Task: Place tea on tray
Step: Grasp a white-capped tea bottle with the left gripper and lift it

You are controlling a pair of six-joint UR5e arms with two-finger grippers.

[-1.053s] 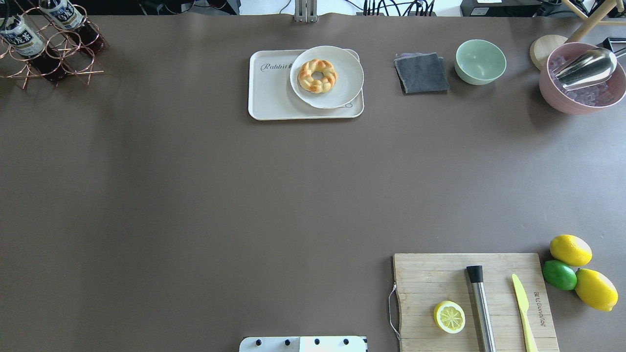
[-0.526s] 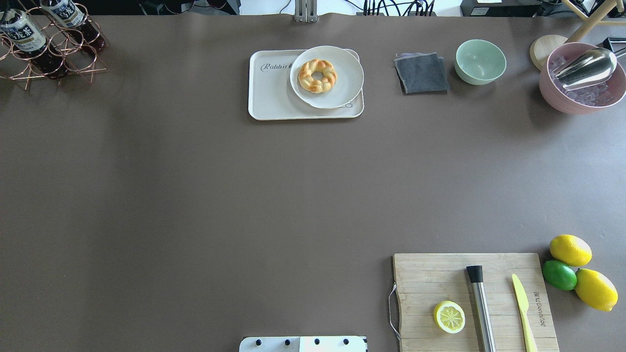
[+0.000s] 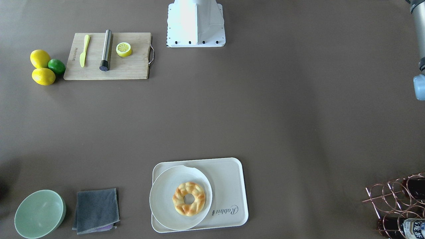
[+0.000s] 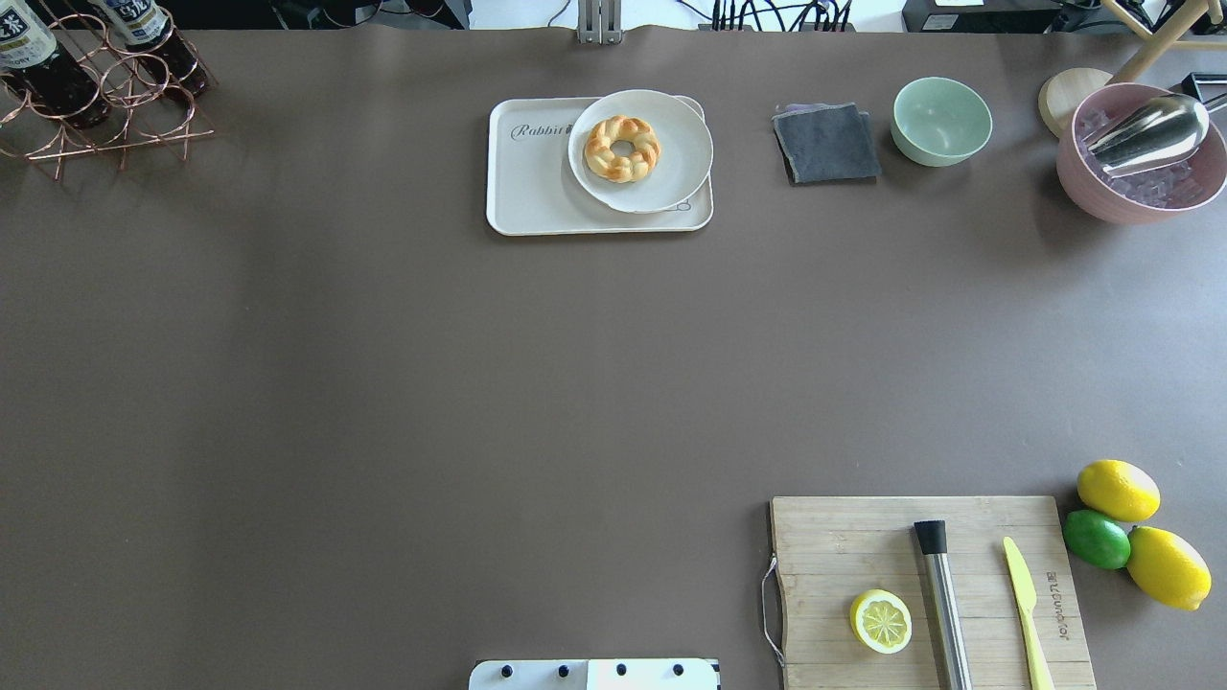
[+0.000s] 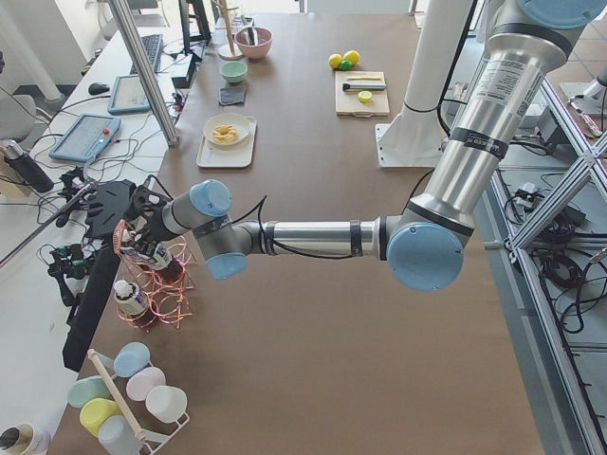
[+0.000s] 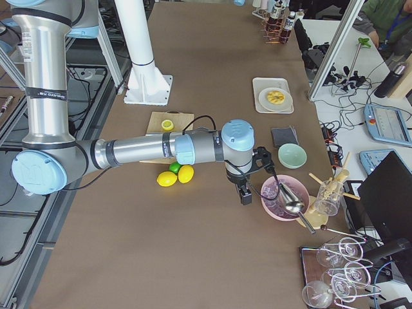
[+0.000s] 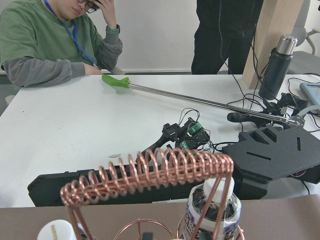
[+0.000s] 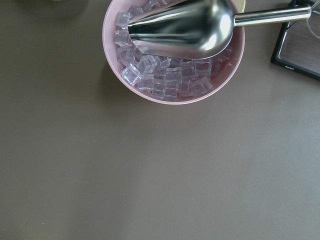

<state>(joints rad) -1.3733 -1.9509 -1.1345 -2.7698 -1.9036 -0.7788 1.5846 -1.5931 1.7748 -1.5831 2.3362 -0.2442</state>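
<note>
Tea point(image 4: 144, 29) lies in the copper rack point(image 4: 115, 105) at the table's far-left corner — left gripper point(image 5: 137, 237) beside it, right gripper point(image 6: 244, 193) by the ice bowl point(image 4: 1069, 177); the left is at least partly open, but I cannot tell just how far, nor how far the right is open. A plate point(image 4: 676, 125) covers half the tray point(image 4: 537, 182).

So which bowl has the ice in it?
The pink bowl, with the metal scoop in it; the green bowl by the grey cloth is empty.

The brown table point(image 4: 383, 383) is carrying, along its far edge, a copper wire rack point(image 4: 123, 96) at left, the tray point(image 4: 527, 182) at centre, then a grey cloth point(image 4: 826, 144), green bowl point(image 4: 941, 121), wooden disc point(image 4: 1064, 96) and pink bowl point(image 4: 1102, 196) rightward; a cutting board point(image 4: 824, 546) is lying near right; two lemons point(image 4: 1118, 490) and a lime point(image 4: 1097, 539) are resting just beside it; the base plate point(image 4: 594, 675) is sitting at the near edge.
</note>
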